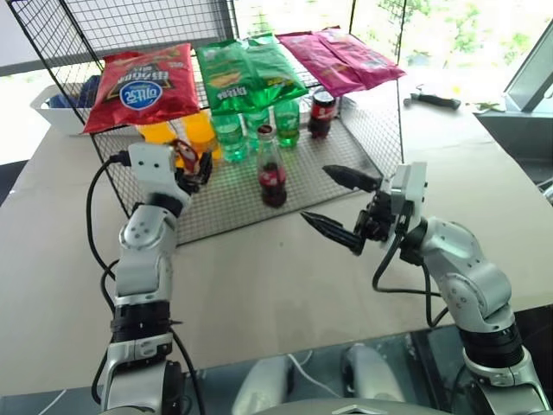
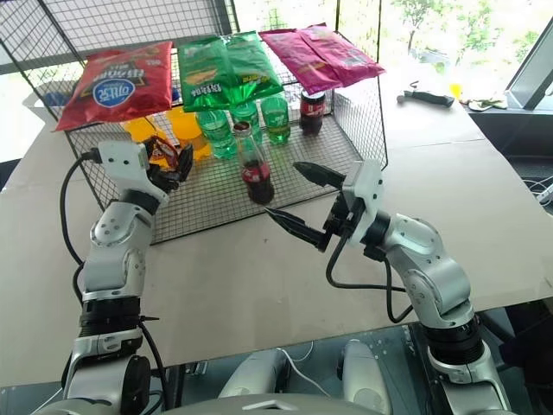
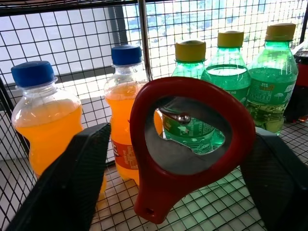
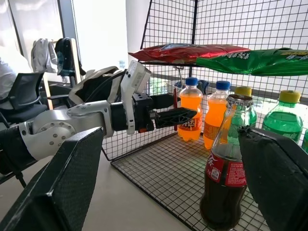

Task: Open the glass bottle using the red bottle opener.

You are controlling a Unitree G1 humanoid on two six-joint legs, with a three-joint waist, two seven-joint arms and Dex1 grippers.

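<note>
My left gripper (image 1: 197, 166) is raised level over the wire rack (image 1: 233, 203), jaws pinching the opener (image 3: 185, 144) beside the orange bottles (image 3: 45, 120). My right gripper (image 1: 339, 203) points left, jaws spread wide, just beside the glass bottle (image 1: 271, 169) standing upright, still capped, on the rack.

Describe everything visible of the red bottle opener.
The red bottle opener is a flat, glossy piece that looks like plastic: a wide ring head around a grey metal insert with a small hooked tooth, narrowing to a short handle with a little hole at its end. It sits between the left gripper's jaws, raised above the wire shelf, near the orange soda bottles and left of the glass bottle.
</note>
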